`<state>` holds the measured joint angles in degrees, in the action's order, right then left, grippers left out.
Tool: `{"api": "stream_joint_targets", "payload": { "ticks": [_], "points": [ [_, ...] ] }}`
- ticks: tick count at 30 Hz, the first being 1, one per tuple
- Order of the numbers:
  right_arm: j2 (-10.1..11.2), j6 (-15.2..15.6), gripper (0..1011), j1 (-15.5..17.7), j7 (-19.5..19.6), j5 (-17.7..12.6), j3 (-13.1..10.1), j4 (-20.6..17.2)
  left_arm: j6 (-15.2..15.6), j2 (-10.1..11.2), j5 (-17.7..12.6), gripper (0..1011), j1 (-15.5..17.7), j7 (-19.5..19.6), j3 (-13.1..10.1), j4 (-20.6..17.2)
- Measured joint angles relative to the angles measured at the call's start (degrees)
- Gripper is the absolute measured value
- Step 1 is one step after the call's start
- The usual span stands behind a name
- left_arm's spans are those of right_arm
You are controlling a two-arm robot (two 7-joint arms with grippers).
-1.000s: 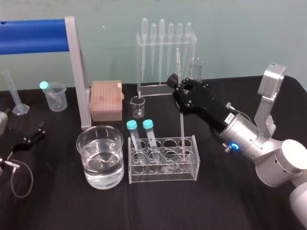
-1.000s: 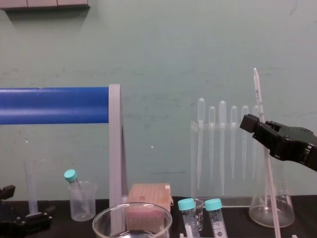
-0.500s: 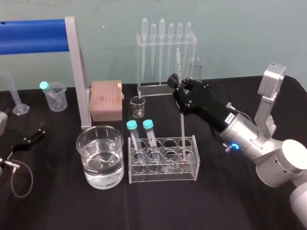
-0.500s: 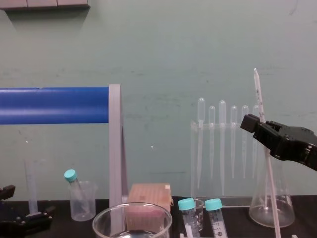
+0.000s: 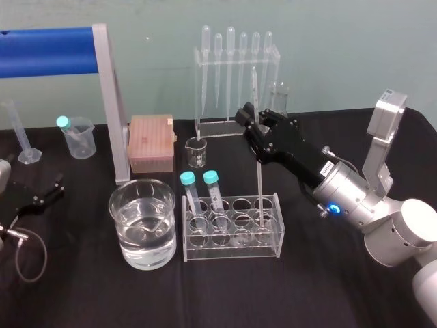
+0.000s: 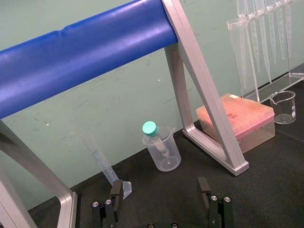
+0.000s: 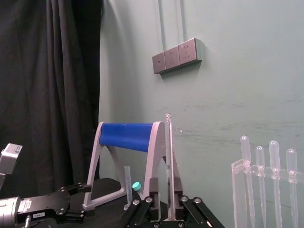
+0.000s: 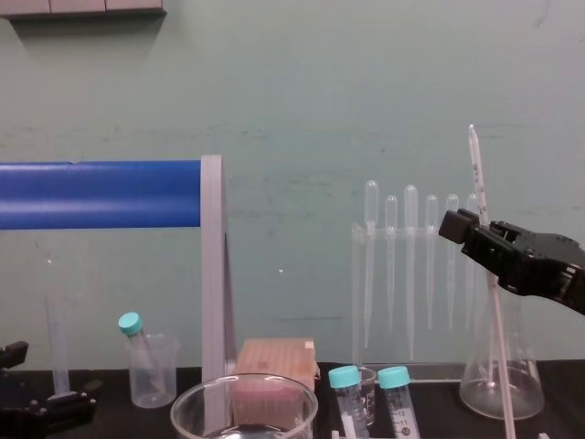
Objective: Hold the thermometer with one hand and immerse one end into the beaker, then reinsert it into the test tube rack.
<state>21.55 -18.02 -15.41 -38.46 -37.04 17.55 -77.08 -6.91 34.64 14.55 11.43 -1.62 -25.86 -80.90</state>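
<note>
Left gripper (image 6: 159, 190) lies parked on the black table (image 5: 82, 294) at the far left, its fingers spread wide and holding nothing. Behind it stand a cylinder (image 5: 28, 156) and a plastic cup (image 5: 78, 140) with a teal-capped tube leaning in it. To their right rises a blue-barred frame (image 5: 111, 102), with a pink tip box (image 5: 151, 142) just beside its foot.

The beaker (image 5: 111, 205), partly filled with water, sits in front of the box and just left of the rack (image 5: 232, 251). Two teal-capped tubes (image 5: 216, 195) stand in the rack's left holes. Behind the rack are a small beaker (image 5: 196, 152) and a pipette stand (image 5: 237, 56).

The thermometer (image 5: 259, 181) stands in the rack's far-right hole, lower end down, leaning slightly. Its top stands clear above the right gripper (image 5: 254, 123). That gripper reaches in from the right and is opening around the upper part of the rod, well above the rack, with a finger on either side. A flask (image 8: 526, 389) stands behind it, near the pipette stand.
</note>
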Motion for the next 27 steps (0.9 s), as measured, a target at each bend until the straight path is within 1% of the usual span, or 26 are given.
{"api": "stream_joint_targets", "payload": {
  "ticks": [2,3,6,7,8,9,11,12,13,15,18,20,23,24,25,27],
  "points": [
    [0.0,-0.01,229,0.0,-0.01,0.0,0.0,0.0,0.0,0.0,0.0,1008,0.0,0.0,0.0,0.0],
    [0.0,-0.01,285,0.0,-0.02,-0.01,0.0,0.0,0.0,0.0,0.0,1008,0.0,0.0,0.0,0.0],
    [0.0,-0.03,345,0.0,-0.04,-0.03,0.0,0.0,0.0,0.0,0.0,1008,0.0,0.0,0.0,0.0],
    [0.0,-0.03,399,0.0,-0.05,-0.03,0.0,0.0,0.0,0.0,0.0,1008,0.0,0.0,0.0,0.0],
    [0.0,-0.03,422,0.0,-0.05,-0.03,0.0,0.0,0.0,0.0,0.0,1008,0.0,0.0,0.0,0.0],
    [0.0,-0.04,484,0.0,-0.07,-0.03,0.0,0.0,0.0,0.0,0.0,1008,0.0,0.0,0.0,0.0],
    [0.0,-0.05,514,0.0,-0.07,-0.03,0.0,0.0,0.0,0.0,0.0,1008,0.0,0.0,0.0,0.0],
    [0.0,-0.05,547,0.0,-0.07,-0.03,0.0,0.0,0.0,0.0,0.0,1008,0.0,0.0,0.0,0.0],
    [0.0,-0.05,602,0.0,-0.08,-0.03,0.0,0.0,0.0,0.0,0.0,1008,0.0,0.0,0.0,0.0],
    [0.0,-0.06,645,0.0,-0.08,-0.03,0.0,0.0,0.0,0.0,0.0,1008,0.0,0.0,0.0,0.0],
    [0.0,-0.06,762,0.0,-0.08,-0.03,0.0,0.0,0.0,0.0,0.0,1008,0.0,0.0,0.0,0.0],
    [0.0,-0.06,797,0.0,-0.08,-0.03,0.0,0.0,0.0,0.0,0.0,1008,0.0,0.0,0.0,0.0],
    [0.0,-0.06,890,0.0,-0.07,-0.03,0.0,0.0,0.0,0.0,0.0,1008,0.0,0.0,0.0,0.0],
    [0.0,-0.06,899,0.0,-0.07,-0.03,0.0,0.0,0.0,0.0,0.0,1008,0.0,0.0,0.0,0.0],
    [0.0,-0.06,953,0.0,-0.07,-0.03,0.0,0.0,0.0,0.0,0.0,1008,0.0,0.0,0.0,0.0],
    [0.0,-0.06,996,0.0,-0.07,-0.03,0.0,0.0,0.0,0.0,0.0,1008,0.0,0.0,0.0,0.0]
  ]
}}
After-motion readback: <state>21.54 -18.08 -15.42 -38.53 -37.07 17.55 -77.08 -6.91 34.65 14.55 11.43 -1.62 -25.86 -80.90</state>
